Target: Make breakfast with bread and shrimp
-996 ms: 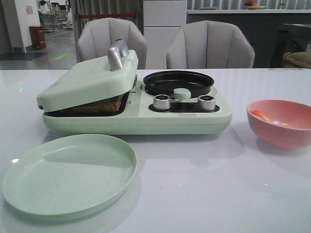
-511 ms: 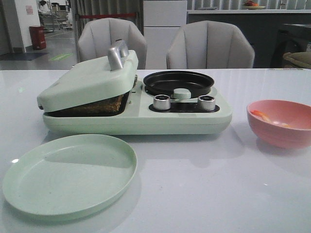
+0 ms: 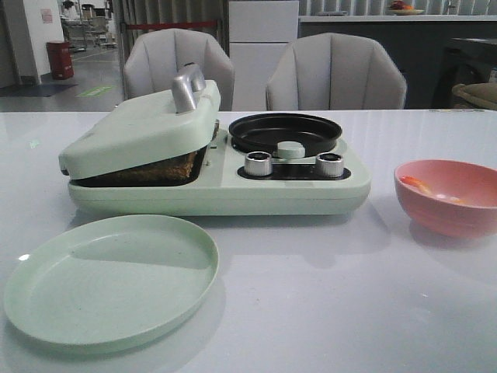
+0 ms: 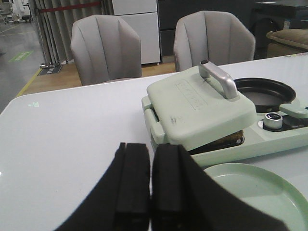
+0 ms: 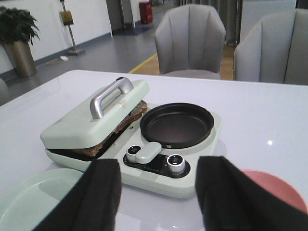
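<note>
Bread [image 3: 159,169] sandwiched under tilted lid [image 3: 144,128] of mint breakfast maker [image 3: 233,190]. Shrimp [image 3: 419,185] in pink bowl [image 3: 446,214]. Green plate [image 3: 109,276] in front. Left gripper [image 4: 150,180] pressed together; right gripper [image 5: 156,192] spread, empty.

Behind the glossy white table [image 3: 311,311] stand two grey upholstered chairs [image 3: 178,66], with a white cabinet [image 3: 264,47] between them, a red bin [image 3: 60,59] on the grey floor at far left, and a potted plant [image 5: 19,41] beside a white wall.
</note>
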Controlling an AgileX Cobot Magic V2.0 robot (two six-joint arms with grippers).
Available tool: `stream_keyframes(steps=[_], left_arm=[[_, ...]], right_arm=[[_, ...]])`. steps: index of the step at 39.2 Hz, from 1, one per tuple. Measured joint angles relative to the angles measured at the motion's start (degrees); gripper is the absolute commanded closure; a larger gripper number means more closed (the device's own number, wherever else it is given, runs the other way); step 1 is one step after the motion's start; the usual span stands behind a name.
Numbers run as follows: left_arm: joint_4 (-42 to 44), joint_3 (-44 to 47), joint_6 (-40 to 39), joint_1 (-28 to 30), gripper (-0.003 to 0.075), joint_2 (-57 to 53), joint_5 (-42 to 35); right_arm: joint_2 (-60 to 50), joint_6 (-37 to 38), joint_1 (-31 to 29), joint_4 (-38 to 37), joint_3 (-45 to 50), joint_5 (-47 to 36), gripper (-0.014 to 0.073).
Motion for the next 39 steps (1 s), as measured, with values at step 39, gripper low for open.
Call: stream_keyframes(steps=[39], left_arm=[[0.0,0.03,0.0,-0.13,0.0606,0.0,-0.29]], right_arm=[[57.93,-3.42,-32.14,6.63,-40.77,33.1,0.0137]])
